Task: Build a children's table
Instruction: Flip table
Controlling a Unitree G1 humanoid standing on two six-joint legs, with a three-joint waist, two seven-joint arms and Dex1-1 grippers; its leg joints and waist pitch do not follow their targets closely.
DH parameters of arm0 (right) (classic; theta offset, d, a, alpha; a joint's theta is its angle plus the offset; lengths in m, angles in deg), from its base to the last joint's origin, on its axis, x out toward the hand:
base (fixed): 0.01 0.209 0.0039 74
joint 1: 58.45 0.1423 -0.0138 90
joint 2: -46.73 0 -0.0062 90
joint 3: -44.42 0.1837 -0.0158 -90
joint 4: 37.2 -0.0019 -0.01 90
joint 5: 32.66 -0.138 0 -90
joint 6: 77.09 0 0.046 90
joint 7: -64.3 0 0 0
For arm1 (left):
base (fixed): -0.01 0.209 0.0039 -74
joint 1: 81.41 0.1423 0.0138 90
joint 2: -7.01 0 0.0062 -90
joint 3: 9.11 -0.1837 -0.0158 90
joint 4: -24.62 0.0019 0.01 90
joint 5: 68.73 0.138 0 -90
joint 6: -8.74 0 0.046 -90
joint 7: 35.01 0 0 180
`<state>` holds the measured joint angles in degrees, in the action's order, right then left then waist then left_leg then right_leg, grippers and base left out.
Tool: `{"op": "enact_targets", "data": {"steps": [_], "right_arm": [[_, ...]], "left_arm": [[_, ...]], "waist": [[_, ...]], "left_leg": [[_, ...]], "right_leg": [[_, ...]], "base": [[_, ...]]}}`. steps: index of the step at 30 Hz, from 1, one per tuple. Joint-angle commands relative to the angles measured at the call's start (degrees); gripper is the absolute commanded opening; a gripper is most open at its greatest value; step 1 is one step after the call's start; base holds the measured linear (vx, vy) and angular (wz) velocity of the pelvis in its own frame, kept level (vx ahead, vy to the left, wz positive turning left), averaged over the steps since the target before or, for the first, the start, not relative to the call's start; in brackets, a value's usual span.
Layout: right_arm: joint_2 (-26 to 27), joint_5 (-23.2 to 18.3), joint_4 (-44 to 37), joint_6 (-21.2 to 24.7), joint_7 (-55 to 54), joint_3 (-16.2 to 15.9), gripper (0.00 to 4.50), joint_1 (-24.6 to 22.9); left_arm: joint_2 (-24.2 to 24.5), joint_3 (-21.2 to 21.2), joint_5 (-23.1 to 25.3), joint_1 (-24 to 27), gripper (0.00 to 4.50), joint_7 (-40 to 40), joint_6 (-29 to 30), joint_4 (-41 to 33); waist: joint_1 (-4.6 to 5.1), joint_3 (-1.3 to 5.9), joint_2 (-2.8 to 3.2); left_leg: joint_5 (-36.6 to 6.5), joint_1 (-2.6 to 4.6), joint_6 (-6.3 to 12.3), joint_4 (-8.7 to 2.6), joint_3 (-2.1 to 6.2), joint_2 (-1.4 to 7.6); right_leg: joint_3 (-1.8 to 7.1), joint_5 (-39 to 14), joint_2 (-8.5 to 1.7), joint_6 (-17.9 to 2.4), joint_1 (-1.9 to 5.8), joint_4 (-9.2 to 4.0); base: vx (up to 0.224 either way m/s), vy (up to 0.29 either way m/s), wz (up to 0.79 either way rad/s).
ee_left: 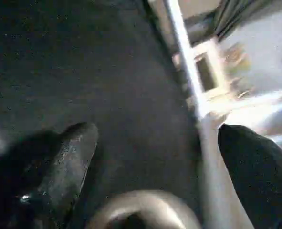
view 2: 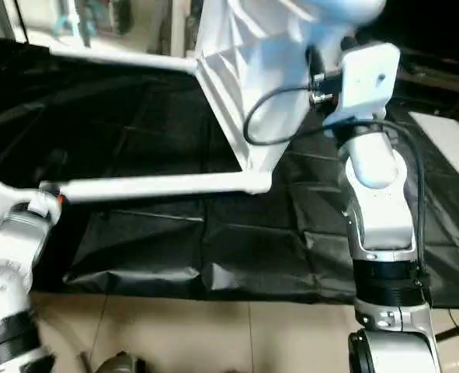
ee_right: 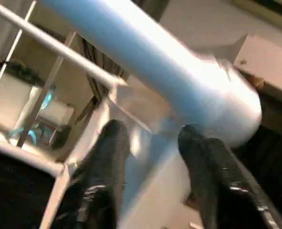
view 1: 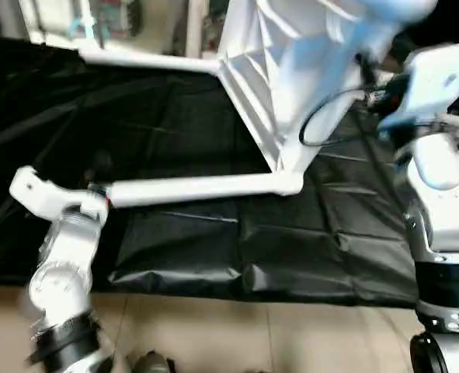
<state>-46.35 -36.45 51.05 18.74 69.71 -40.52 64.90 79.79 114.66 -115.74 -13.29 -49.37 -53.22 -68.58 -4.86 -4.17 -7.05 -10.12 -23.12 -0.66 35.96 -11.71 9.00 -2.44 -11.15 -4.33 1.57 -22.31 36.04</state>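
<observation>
Looks like leg-fitting time: the children's table (view 1: 291, 70) stands tipped on edge on the black tabletop (view 1: 213, 233), right gripper (ee_right: 152, 143) fingers straddling its top corner, left gripper (ee_left: 150, 162) fingers wide apart beside the lower leg (view 1: 190, 189), which needs regrasping next.

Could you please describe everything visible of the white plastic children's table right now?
The white plastic children's table stands tipped on edge on the black cloth, its ribbed underside showing. Long white tube legs are fitted at its corners; the near one lies level toward the left gripper. The right gripper is at an upper corner beside another leg.
</observation>
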Motion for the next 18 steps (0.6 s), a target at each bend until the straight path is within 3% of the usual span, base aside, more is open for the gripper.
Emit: {"op": "enact_targets", "data": {"steps": [1,3,6,7,10,11,18], "right_arm": [[-1.15,0.35,-0.24,-0.04,-0.99,1.12,1.48,-0.05],[-1.02,0.79,-0.06,-0.19,-0.97,1.46,1.36,-0.01],[-0.56,1.07,-0.08,-0.25,-0.71,1.88,1.08,-0.04],[-0.44,1.01,-0.17,-0.17,-0.67,1.85,1.0,-0.07],[0.07,0.76,-0.77,0.25,-0.77,1.52,0.79,-0.36],[0.45,0.47,-1.12,0.37,-0.8,1.12,0.58,-0.57],[1.95,-0.66,-1.88,0.75,0.39,0.24,0.05,-1.41]], "left_arm": [[0.57,1.66,0.1,0.01,4.5,-1.8,-0.55,1.57],[1.33,2.2,1.79,0.29,4.5,-2.46,-0.15,2.17],[4.13,1.45,7.35,1.79,4.5,-2.62,-2.01,3.74],[4.66,1.3,7.59,2.02,4.5,-2.48,-1.97,4.04],[6.81,0.93,8.56,2.95,4.5,-2.64,-2.01,5.14],[8.79,0.05,10.9,3.82,4.5,-3.31,-1.64,5.95],[9.3,2.24,12.67,4.22,4.5,-3.87,-4.11,9.16]], "waist": [[0.81,3.63,1.1],[1.24,3.83,1.07],[1.91,3.9,1.12],[2.22,4.01,1.05],[2.42,4.31,1.23],[2.44,4.27,1.3],[2.17,4.3,1.51]], "left_leg": [[-22.92,2.92,-9.0,-5.6,2.83,3.96],[-23.49,2.84,-9.11,-5.52,3.1,3.95],[-23.02,2.75,-8.56,-5.48,3.22,3.95],[-22.04,2.36,-8.44,-5.59,3.38,3.99],[-19.55,2.53,-8.0,-5.4,3.2,3.98],[-19.27,2.61,-7.7,-5.37,3.04,3.93],[-18.06,2.76,-7.49,-5.43,2.82,3.97]], "right_leg": [[2.15,-18.22,-3.75,-2.88,0.59,-5.1],[2.16,-20.81,-3.9,-1.9,0.57,-5.3],[2.15,-20.38,-3.76,-1.56,0.29,-5.44],[2.11,-19.39,-3.86,-1.58,0.7,-5.16],[2.14,-14.3,-3.7,-2.79,0.5,-4.62],[2.17,-13.01,-3.54,-3.32,0.35,-4.58],[2.19,-9.19,-3.45,-5.23,0.48,-4.13]], "base": [[0.0,0.0,0.0],[0.0,0.0,0.0],[0.0,0.0,0.0],[0.0,0.0,0.0],[0.0,0.0,0.0],[0.0,0.0,0.0],[0.0,0.0,0.0]]}}
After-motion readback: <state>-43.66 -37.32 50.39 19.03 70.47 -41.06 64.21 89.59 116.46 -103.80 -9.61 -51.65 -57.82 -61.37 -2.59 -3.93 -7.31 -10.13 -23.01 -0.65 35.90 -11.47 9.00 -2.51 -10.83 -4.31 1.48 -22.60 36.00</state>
